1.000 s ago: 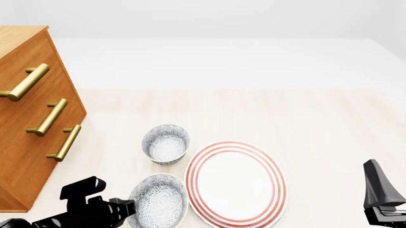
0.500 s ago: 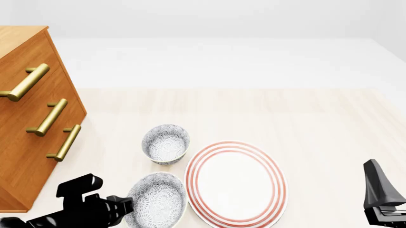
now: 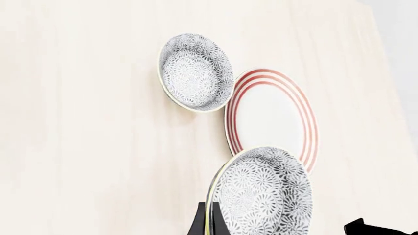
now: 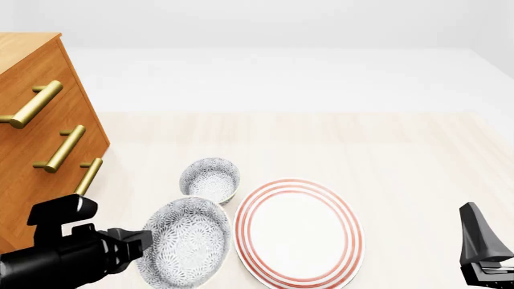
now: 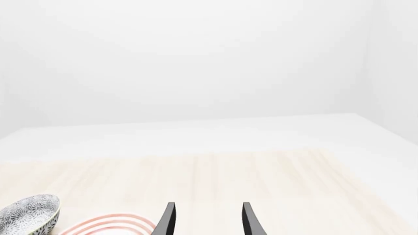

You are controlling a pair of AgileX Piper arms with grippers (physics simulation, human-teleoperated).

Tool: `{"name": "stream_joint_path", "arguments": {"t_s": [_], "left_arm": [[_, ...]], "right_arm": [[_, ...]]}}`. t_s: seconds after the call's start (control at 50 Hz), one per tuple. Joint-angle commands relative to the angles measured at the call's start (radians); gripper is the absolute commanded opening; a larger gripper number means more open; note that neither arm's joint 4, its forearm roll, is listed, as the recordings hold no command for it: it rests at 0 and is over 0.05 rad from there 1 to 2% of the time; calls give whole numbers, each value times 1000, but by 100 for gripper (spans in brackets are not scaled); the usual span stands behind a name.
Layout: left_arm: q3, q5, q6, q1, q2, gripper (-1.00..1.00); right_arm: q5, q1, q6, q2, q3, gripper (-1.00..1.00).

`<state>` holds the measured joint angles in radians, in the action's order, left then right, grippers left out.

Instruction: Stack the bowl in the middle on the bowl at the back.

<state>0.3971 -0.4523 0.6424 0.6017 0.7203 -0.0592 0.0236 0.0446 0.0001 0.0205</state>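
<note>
The bowl in the middle [image 4: 186, 242] is grey-and-white patterned. It hangs tilted above the table, near the front. My left gripper [image 4: 141, 243] is shut on its left rim. The left wrist view shows that bowl [image 3: 263, 197] close up, its rim pinched between the fingers [image 3: 201, 224]. The bowl at the back [image 4: 210, 179], with the same pattern, sits upright on the table just behind it, and it also appears in the left wrist view [image 3: 195, 72]. My right gripper [image 4: 477, 236] rests low at the front right, open and empty [image 5: 209, 221].
A large white plate with red rings [image 4: 299, 232] lies right of both bowls, close beside them. A wooden drawer cabinet with brass handles [image 4: 40, 150] stands at the left. Pale wooden tabletop [image 4: 386, 156] stretches behind and to the right.
The left gripper has lifted the middle bowl off the table and drawn it slightly left, tilting its inside toward the camera. The right arm has not moved.
</note>
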Motion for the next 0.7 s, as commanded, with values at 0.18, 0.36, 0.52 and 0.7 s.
{"name": "stream_joint_path", "arguments": {"t_s": [0.18,0.36,0.52,0.7], "left_arm": [[232,-320,-154,-20,-81,-100],[328,-442,-166,17,-115,-100],[355,-506,-134,86,-149,-100],[382,-569,-132,126,-180,-100]], "right_arm": [[0,0,0,0,1,100],[-1,0,3,0,1,100],[-3,1,5,0,3,100],[-3,1,7,0,6,100]]}}
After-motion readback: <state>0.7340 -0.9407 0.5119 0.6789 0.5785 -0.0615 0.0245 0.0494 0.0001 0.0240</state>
